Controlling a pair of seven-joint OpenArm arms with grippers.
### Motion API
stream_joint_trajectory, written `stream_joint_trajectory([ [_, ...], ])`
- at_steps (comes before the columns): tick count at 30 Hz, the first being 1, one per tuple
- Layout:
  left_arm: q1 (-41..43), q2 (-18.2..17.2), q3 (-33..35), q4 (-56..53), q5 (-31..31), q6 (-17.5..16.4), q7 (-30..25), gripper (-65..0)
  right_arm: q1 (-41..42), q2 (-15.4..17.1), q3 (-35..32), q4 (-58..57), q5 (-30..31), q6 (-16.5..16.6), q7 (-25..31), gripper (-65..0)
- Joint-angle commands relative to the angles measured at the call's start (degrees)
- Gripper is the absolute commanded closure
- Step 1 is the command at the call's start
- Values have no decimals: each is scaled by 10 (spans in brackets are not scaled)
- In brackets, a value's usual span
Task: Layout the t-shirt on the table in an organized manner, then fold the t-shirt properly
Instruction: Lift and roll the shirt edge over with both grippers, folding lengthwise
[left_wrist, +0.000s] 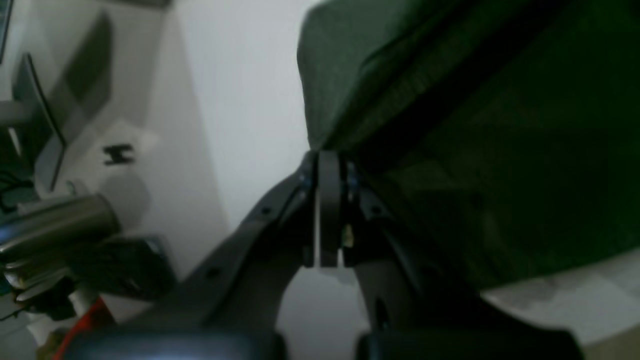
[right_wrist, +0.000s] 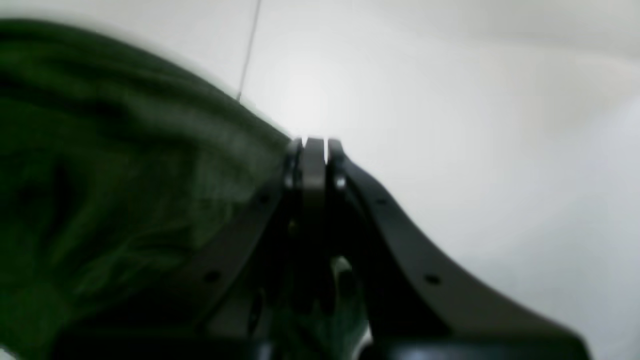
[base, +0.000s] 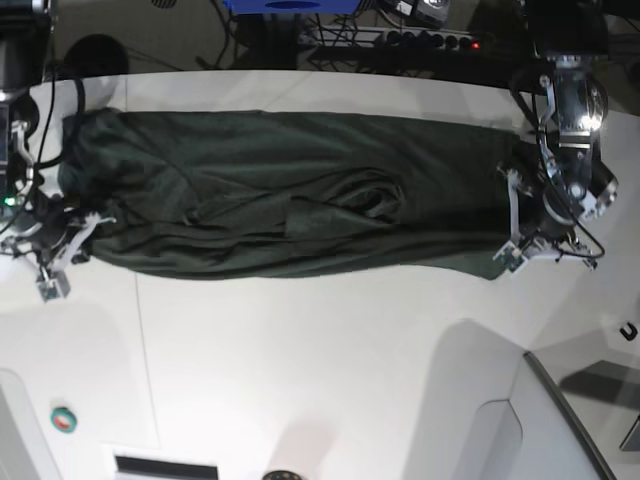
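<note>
The dark green t-shirt (base: 290, 195) lies bunched in a long band across the far half of the white table (base: 300, 350), wrinkled and folded over itself in the middle. My right gripper (base: 92, 222) is at the band's left end in the base view, and my left gripper (base: 505, 222) is at its right end. Seen from the left wrist, the left gripper (left_wrist: 327, 157) is shut, with the t-shirt (left_wrist: 450, 125) meeting its tips. From the right wrist, the right gripper (right_wrist: 314, 145) is shut at the edge of the t-shirt (right_wrist: 125, 175), low over the table (right_wrist: 450, 125).
A thin dark seam line (base: 140, 330) crosses the tabletop. A green round button (base: 63, 419) sits near the front left corner. A grey panel (base: 575, 420) borders the table's curved front right edge. A power strip and cables (base: 400, 40) lie behind the table.
</note>
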Motion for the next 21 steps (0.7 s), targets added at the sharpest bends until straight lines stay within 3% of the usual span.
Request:
stream_joint_trajectory([
  [1,0,-3,-4,20,3,6,-8,0,3,11,4,19,2,0,11,0],
  [6,54,5,-27,25,1,6,-8,0,-32,3,4,15,2,0,11,0],
  [12,62,1,-57,15,1,6,-8,0,-39,0,5,11,2,0,13,0],
  [21,65,6,-65,-20,1,6,-9,0,-38,-7,70,-19,1,-2,13,0],
])
